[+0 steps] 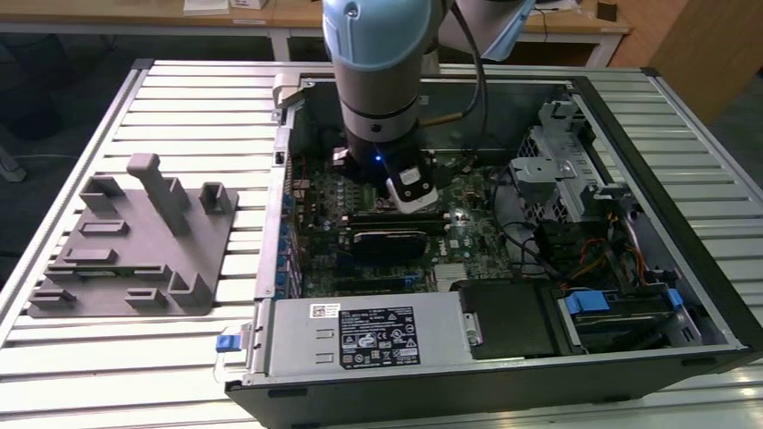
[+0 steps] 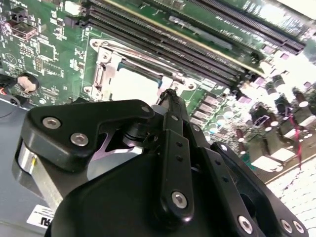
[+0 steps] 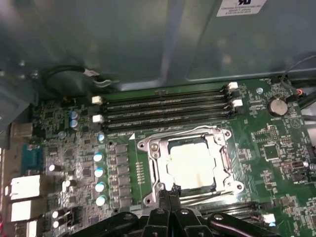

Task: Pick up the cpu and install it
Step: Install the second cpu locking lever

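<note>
The gripper [image 3: 172, 190] hangs low inside the open computer case [image 1: 667, 295], its black fingers [image 2: 170, 106] drawn together to a narrow tip with nothing between them. In the first wrist view that tip sits right at one edge of the socket frame [image 3: 148, 158], just beside the cpu [image 3: 191, 165]; whether it touches the chip I cannot tell.

The cpu lies flat in the socket on the motherboard [image 3: 276, 148], pale silver-grey top upward. It is nearly square, so no long axis shows; its edges run parallel to the frame's metal rails and to the memory slots [image 3: 165, 111] alongside. In the second wrist view it [image 2: 136, 85] shows past the fingertip, within the frame [image 2: 101, 69].

Room is tight around the tool: the memory slots lie just beyond the socket's far side, a row of capacitors [image 3: 98, 172] stands near one flank, and the case wall [image 3: 148, 44] rises behind the slots. In the exterior view the arm [image 1: 379, 80] drops straight down into the case, near its far wall.

Outside the case, toward the exterior view's left, a grey plastic tray [image 1: 131, 259] rests on the slatted table [image 1: 71, 375], well apart from the arm.
</note>
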`<move>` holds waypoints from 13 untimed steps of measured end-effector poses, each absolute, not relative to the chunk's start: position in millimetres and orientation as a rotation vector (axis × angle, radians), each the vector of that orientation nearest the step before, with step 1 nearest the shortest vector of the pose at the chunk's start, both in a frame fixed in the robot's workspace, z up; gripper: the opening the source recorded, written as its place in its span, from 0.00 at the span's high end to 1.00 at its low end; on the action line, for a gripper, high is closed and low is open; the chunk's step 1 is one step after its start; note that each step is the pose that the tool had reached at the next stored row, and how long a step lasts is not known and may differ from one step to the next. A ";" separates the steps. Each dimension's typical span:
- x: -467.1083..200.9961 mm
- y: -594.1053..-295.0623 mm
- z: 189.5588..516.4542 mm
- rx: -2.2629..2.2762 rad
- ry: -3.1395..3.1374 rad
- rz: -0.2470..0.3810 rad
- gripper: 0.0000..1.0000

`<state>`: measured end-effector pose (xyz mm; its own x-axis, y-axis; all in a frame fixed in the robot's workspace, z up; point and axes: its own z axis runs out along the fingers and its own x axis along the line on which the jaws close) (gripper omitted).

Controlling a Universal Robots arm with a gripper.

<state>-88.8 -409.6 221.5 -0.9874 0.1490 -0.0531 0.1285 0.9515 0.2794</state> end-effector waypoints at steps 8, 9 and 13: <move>-81.3 -398.6 221.5 0.235 3.030 0.402 0.89; -79.8 -397.8 221.5 0.238 3.029 0.397 0.89; -74.3 -394.7 221.5 0.249 3.029 0.373 0.89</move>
